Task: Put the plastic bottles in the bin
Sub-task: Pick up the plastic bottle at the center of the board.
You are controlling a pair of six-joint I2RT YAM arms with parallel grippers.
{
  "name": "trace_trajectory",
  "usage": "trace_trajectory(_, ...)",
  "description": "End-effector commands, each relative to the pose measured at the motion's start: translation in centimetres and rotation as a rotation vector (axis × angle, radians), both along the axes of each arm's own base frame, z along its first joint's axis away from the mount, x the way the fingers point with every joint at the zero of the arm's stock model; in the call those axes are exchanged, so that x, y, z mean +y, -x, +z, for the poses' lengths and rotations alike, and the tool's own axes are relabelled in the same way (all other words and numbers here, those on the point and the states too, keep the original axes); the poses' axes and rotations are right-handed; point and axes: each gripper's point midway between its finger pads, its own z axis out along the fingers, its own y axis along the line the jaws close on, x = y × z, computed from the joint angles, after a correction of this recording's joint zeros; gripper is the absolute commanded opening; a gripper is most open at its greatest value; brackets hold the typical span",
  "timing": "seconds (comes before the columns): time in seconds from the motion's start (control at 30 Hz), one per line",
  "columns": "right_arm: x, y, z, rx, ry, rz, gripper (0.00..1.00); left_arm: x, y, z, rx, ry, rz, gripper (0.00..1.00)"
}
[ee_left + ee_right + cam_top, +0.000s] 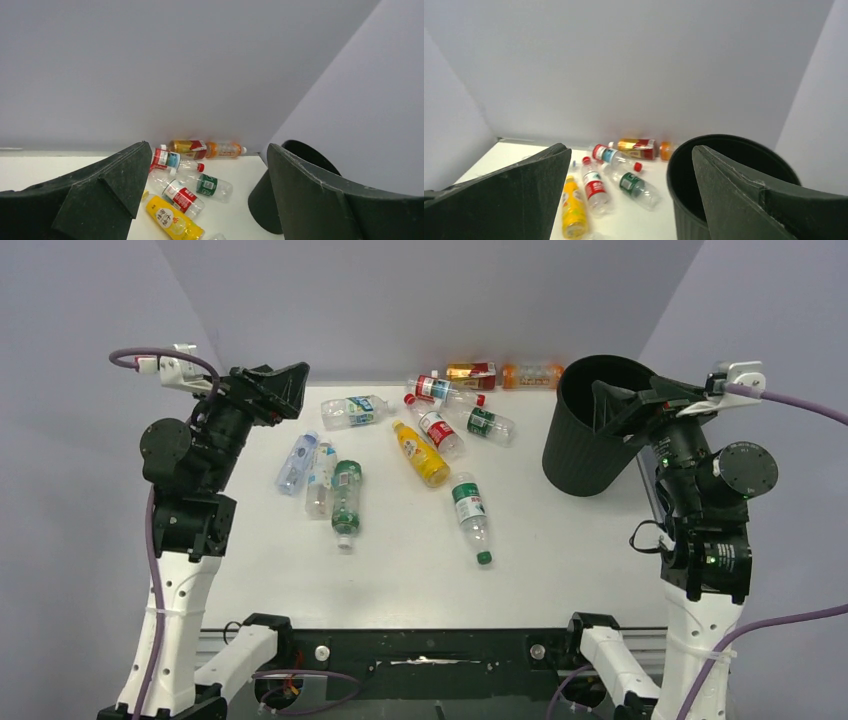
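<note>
Over the left side of the surface (pixel 400 570), my left tool (pixel 300 390) hangs in the air with its jaws spread wide. Nothing sits between them and they touch nothing. Across from it, my right tool (pixel 600 408) is raised beside the bin (pixel 572 458), its jaws likewise wide apart and empty. From my right wrist, one finger (pixel 744 195) shows in front of the bin's rim, and I cannot tell whether it grazes the rim.

The bin, black and round, stands mouth up at the far right of the surface.

Every one of the bottles I can see lies on its side on the surface, outside the bin. Along the back wall lie the amber bottle (pixel 472 373) and the orange bottle (pixel 532 374), end to end, the orange one just beside the bin. In front of them is a cluster: the red-and-blue bottle (pixel 440 389), the red-labelled bottle (pixel 437 430), the green-labelled bottle (pixel 487 423) and the yellow bottle (pixel 422 455).

Further left, near my left tool, lies the blue-labelled bottle (pixel 352 411). Nearer to me, three lie close together: the bluish bottle (pixel 297 462), the clear bottle (pixel 320 478) and the green bottle (pixel 345 498). The lone bottle (pixel 470 510), with a green label, lies apart in the middle.
</note>
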Motion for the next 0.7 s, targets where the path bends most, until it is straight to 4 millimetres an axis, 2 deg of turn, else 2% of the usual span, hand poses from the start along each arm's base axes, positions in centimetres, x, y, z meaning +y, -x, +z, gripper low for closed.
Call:
trace_trajectory(0.0, 2.7, 3.2, 1.2, -0.053, -0.062, 0.142, 0.98, -2.4, 3.7, 2.5, -0.062, -0.087, -0.156, 0.87)
trace_trajectory(0.07, 2.6, 4.8, 1.3, -0.101, -0.099, 0.132, 0.98, -2.4, 4.3, 2.4, -0.077, -0.080, -0.164, 0.87)
trace_trajectory(0.17, 0.9, 5.8, -0.2, -0.076, -0.235, 0.037, 0.98, -2.5, 4.3, 1.5, 0.004, -0.018, -0.180, 0.87)
trace_trajectory(0.23, 1.3, 6.3, -0.8, -0.070, -0.222, 0.057, 0.98, -3.7, 4.2, 0.5, 0.040, -0.028, -0.250, 0.87)
trace_trajectory(0.3, 1.9, 5.8, -2.0, 0.003, -0.207, 0.082, 0.98, -4.8, 4.5, -0.6, 0.048, -0.006, -0.326, 0.87)
trace_trajectory(0.43, 2.9, 2.5, -7.2, 0.255, -0.214, 0.136, 0.98, -6.5, 4.3, -4.0, 0.096, 0.094, -0.449, 0.87)
trace_trajectory(0.53, 3.1, 0.6, -12.1, 0.419, -0.250, 0.141, 0.98, -7.6, 3.0, -7.8, 0.200, 0.144, -0.516, 0.87)
trace_trajectory(0.6, 3.1, -0.4, -15.1, 0.499, -0.275, 0.132, 0.98, -7.8, 1.6, -11.0, 0.304, 0.170, -0.502, 0.87)
trace_trajectory(0.67, 2.9, -1.3, -18.4, 0.593, -0.288, 0.110, 0.98, -8.1, 1.0, -13.6, 0.378, 0.184, -0.512, 0.86)
